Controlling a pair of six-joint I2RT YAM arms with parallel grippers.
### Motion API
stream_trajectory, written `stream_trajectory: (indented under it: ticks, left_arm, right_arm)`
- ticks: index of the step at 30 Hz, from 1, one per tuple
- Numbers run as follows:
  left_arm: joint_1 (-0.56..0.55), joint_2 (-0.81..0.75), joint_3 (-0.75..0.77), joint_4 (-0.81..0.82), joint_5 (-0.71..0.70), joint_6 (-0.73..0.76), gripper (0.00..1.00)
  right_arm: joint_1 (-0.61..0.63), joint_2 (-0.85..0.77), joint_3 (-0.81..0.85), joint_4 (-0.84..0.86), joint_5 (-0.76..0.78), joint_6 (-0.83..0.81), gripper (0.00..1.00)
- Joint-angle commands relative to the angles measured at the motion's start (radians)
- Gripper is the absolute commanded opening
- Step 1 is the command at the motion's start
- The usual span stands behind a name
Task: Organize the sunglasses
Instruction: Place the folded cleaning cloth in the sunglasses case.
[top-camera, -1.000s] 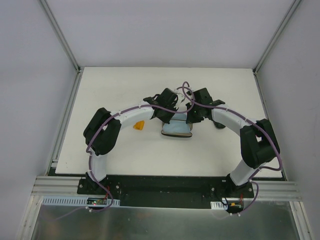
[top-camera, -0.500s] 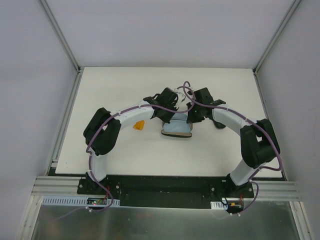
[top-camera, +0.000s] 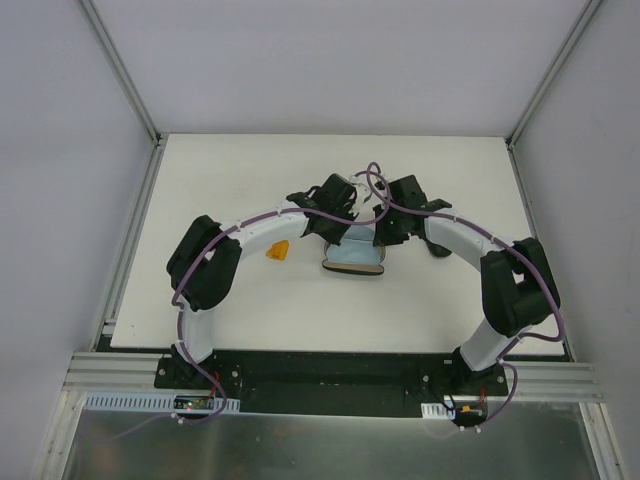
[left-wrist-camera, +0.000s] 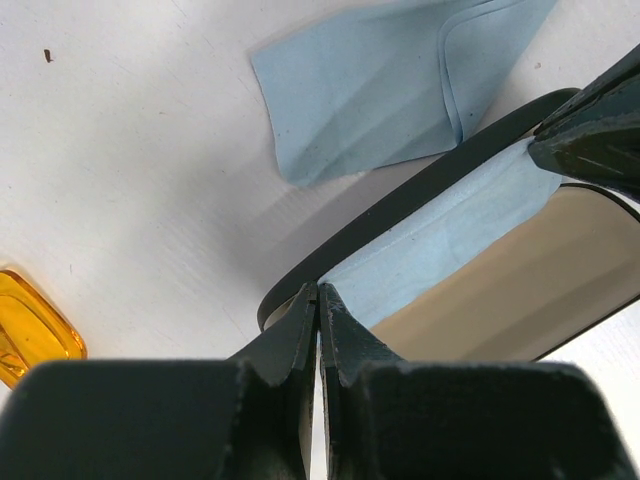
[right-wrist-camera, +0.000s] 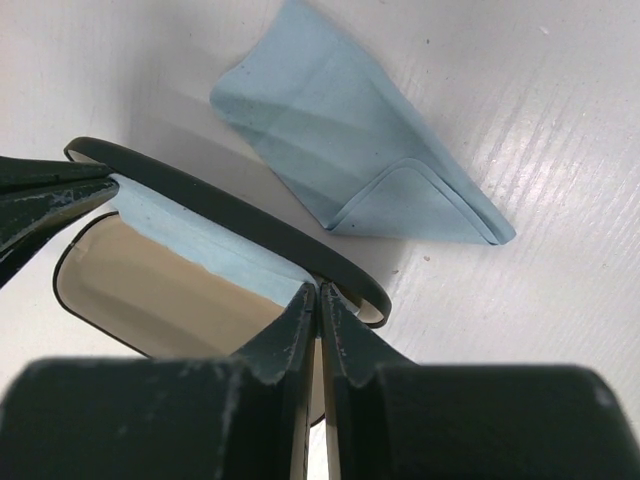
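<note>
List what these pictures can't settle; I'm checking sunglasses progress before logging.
- Orange sunglasses: cut off by the left wrist view's edge; too small in top view to tell folded or open.
- Wire-framed sunglasses: in no view.
- Case contents: the left end effector and right end effector cover much in top view; wrist views crop it, and the blue cloth they pinch screens part.

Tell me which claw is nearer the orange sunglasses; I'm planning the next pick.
Left. The left claw sits just right of the orange sunglasses; the right claw is farther, across the open case.
</note>
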Motion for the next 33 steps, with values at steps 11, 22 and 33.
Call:
stream_trajectory:
  ticks: [11,22,33]
  left_arm:
    - [0.009,-0.061,0.021,0.002,-0.009,0.007,0.0]
    - [0.009,-0.027,0.038,0.002,-0.031,0.007,0.02]
    - [0.008,-0.026,0.042,0.002,-0.028,0.005,0.17]
  right_arm:
    - [-0.007,-0.067,0.019,0.012,-0.01,-0.005,0.08]
    - [-0.013,-0.036,0.024,0.014,-0.003,-0.002,0.12]
    - [-0.017,-0.037,0.024,0.011,0.002,0.0,0.18]
